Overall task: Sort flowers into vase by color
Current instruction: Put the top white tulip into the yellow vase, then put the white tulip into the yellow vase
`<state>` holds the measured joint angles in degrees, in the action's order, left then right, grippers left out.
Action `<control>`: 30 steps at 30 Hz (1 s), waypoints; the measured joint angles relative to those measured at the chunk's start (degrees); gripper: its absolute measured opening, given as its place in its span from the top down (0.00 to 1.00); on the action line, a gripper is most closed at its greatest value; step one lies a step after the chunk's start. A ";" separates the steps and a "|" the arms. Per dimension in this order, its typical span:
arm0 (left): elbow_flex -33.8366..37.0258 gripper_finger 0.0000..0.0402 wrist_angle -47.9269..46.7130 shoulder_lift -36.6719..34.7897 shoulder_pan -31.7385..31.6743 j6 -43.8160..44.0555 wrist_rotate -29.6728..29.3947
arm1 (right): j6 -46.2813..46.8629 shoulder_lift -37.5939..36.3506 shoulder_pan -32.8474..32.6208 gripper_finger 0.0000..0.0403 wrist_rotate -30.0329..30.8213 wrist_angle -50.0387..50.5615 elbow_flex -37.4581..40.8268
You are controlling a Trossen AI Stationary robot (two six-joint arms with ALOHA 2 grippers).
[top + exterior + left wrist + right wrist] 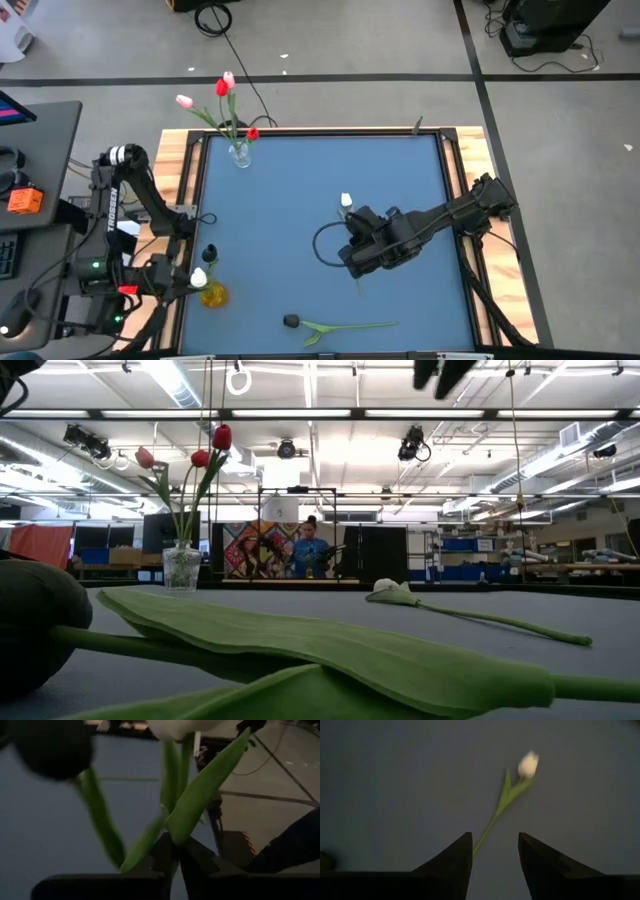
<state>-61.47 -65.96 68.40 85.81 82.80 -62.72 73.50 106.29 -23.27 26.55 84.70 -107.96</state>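
My left gripper (180, 280) at the table's near left corner is shut on a white tulip (198, 277) beside a small amber vase (213, 293). A dark-headed tulip (209, 253) rises by that vase. A clear vase (240, 152) at the far left holds pink and red tulips (222, 88). Another white tulip (346, 201) lies flat on the blue table. My right gripper (495, 855) hangs open well above its stem (490, 827), one finger on either side. A second dark-headed tulip (291, 321) lies along the near edge. My left gripper pinches the white tulip's green stem and leaf base (172, 837) between its two shut fingers (200, 865). Stem and leaves rise away from the fingers toward the white head (175, 727). The flower is lifted clear of the table.
Wooden rails (185, 165) edge the blue table (300, 170). The lying dark tulip's leaf (300, 640) fills the low view's foreground. A black cable loop (325, 245) hangs by my right arm. A person (310, 550) stands far behind the table.
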 joint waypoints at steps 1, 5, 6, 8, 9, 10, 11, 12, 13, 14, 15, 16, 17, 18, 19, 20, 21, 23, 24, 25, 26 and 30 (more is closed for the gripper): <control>0.00 0.89 -1.07 0.00 -0.18 2.21 0.98 | 1.71 -0.05 0.00 0.57 -1.45 -1.07 1.59; 0.00 0.79 -3.69 -0.41 -0.23 7.87 4.33 | 8.31 -0.04 -0.31 0.51 -7.03 -8.07 8.09; 0.00 0.76 -3.69 -0.61 -0.23 8.44 5.27 | 9.50 -0.06 -0.27 0.50 -8.57 -10.72 9.88; 0.00 0.71 -3.87 -1.30 -0.23 9.92 7.86 | 10.83 -0.06 0.17 0.48 -11.88 -16.01 13.27; -0.01 0.69 -4.31 -1.77 -0.23 11.03 9.36 | 10.79 -0.05 0.50 0.48 -13.38 -18.16 14.92; -0.02 0.68 -5.13 -2.21 -0.41 12.75 11.59 | 10.47 -0.04 0.86 0.47 -14.38 -20.06 16.46; -0.02 0.67 -6.05 -2.49 -0.72 14.50 14.28 | 10.25 -0.04 1.24 0.47 -14.79 -22.26 17.93; -0.02 0.66 -6.81 -2.62 -1.06 15.75 16.72 | 10.29 -0.04 1.61 0.47 -15.14 -24.31 19.30; -0.02 0.66 -7.45 -2.75 -1.37 16.66 18.91 | 10.37 -0.04 2.07 0.47 -15.46 -25.48 20.43; -0.02 0.66 -8.34 -2.86 -1.57 17.67 20.71 | 10.38 -0.02 2.56 0.47 -15.89 -26.47 21.51; -0.02 0.66 -9.19 -3.05 -1.75 18.68 21.84 | 10.40 -0.02 3.14 0.47 -16.43 -27.50 22.44; -0.02 0.66 -9.94 -3.24 -1.92 19.98 22.72 | 10.39 -0.02 3.72 0.47 -17.18 -28.34 23.17; -0.02 0.66 -10.47 -3.34 -2.21 21.37 23.29 | 10.39 -0.02 4.29 0.48 -17.87 -28.77 23.83; -0.02 0.66 -11.15 -3.53 -2.57 22.57 23.61 | 10.39 -0.02 4.81 0.48 -18.13 -28.69 24.43; -0.02 0.66 -12.00 -3.67 -2.94 23.84 24.45 | 10.38 -0.02 5.34 0.48 -17.79 -28.55 25.02; -0.02 0.66 -12.76 -3.94 -3.28 24.95 25.50 | 10.36 -0.02 5.87 0.48 -16.95 -28.56 25.63; -0.04 0.66 -13.64 -4.10 -3.63 26.02 27.02 | 10.38 -0.02 6.45 0.48 -15.77 -28.50 26.18; -0.04 0.66 -15.19 -4.44 -4.25 28.32 30.86 | 10.03 -0.02 7.87 0.48 -14.42 -28.41 27.32; -0.04 0.66 -16.03 -4.67 -4.48 29.48 33.11 | 9.53 -0.02 8.62 0.48 -14.19 -28.44 27.89; -0.04 0.66 -16.61 -4.96 -4.75 30.41 35.30 | 8.99 -0.02 9.49 0.48 -14.17 -28.60 28.48; -0.04 0.66 -16.79 -5.27 -4.75 30.99 37.21 | 8.55 -0.02 10.22 0.48 -14.17 -28.67 29.11; -0.04 0.69 -16.57 -6.60 -4.65 31.73 41.31 | 6.09 -0.02 13.17 0.48 -13.99 -29.59 32.38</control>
<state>-61.52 -82.53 61.80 81.15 114.53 -21.41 79.58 106.28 -10.09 12.56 55.11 -75.57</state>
